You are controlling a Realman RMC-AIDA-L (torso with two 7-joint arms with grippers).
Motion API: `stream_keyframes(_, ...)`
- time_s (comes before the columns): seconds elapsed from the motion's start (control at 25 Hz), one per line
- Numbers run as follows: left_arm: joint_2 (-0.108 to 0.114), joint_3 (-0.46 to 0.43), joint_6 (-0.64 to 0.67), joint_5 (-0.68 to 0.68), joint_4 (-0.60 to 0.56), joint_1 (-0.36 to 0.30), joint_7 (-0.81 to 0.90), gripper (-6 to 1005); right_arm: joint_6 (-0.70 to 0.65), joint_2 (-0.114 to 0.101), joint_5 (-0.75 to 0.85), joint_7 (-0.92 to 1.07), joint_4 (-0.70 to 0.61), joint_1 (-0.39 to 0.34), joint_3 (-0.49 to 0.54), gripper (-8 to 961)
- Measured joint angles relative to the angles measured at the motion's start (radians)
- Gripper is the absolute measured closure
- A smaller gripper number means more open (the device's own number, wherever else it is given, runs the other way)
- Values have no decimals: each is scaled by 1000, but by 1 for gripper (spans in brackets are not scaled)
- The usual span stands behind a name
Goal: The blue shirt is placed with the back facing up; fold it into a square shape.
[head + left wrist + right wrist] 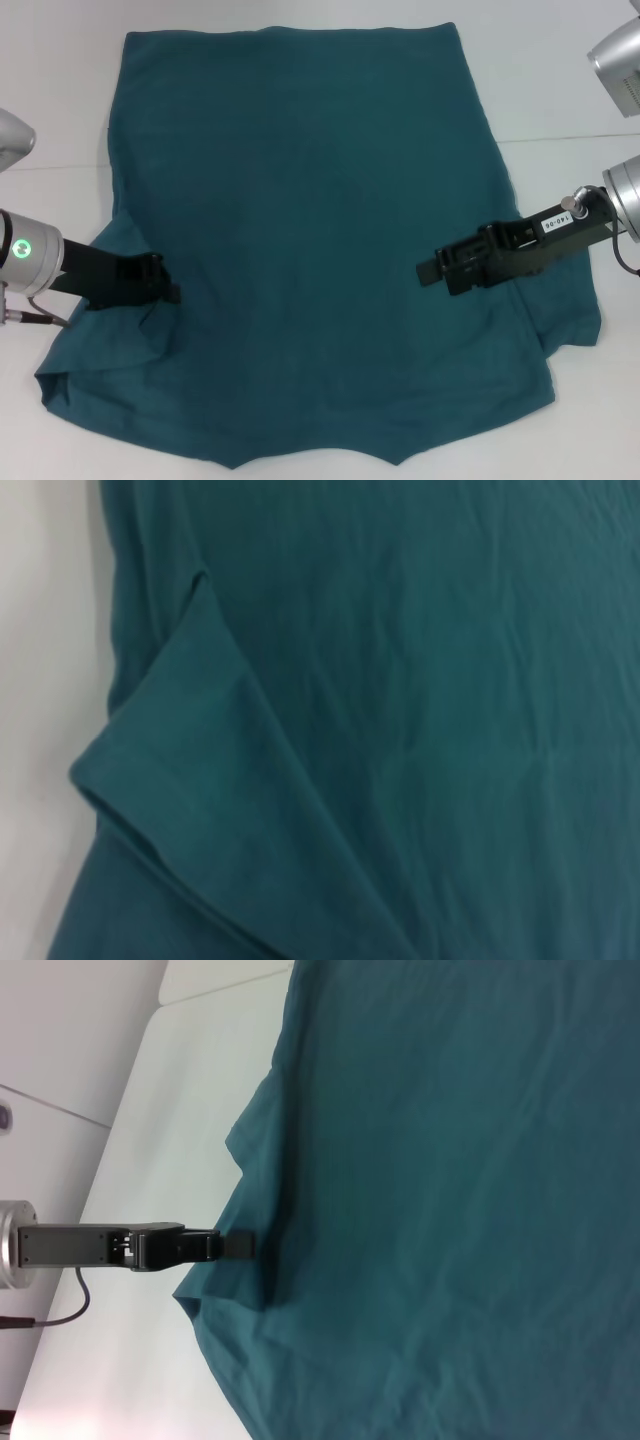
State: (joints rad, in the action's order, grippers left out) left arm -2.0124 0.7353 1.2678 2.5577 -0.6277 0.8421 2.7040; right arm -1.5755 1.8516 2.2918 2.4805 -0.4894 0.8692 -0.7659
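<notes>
Spread flat on white counter (pixel 60 90): blue shirt (pixel 310 250), plain side up. Over its sleeves, left gripper (pixel 170 290) and right gripper (pixel 428 271). Jaws' state: cannot tell.

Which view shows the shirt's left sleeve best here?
The left wrist view: the folded left sleeve fills it close up, hem and crease plain. The head view shows it small, partly behind the left gripper. The right wrist view shows it far off as bunched cloth at the blue shirt edge.

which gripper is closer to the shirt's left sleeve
Left. The left gripper sits at the shirt's left sleeve, at its bunched edge. The right gripper is over the opposite side, by the right sleeve.
</notes>
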Motion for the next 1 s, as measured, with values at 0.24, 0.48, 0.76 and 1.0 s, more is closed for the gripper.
stream_keyframes(0.24, -15, 2, -21, 0, -13, 2, -5, 995, 2, 0, 1, 0, 0, -1, 0, 249)
stream_keyframes(0.48, -22, 47, -31, -1, -28, 9, -7, 995, 3, 0, 1, 0, 0, -1, 1, 249)
stream_keyframes(0.76, -29, 49, -44, -15, -28, 18, -9, 995, 5, 0, 0, 0, 0, -1, 1, 249)
stream_keyframes(1.0, -27, 110, -40, -4, -27, 27, -24, 958, 5, 0, -1, 0, 0, -3, 0, 249)
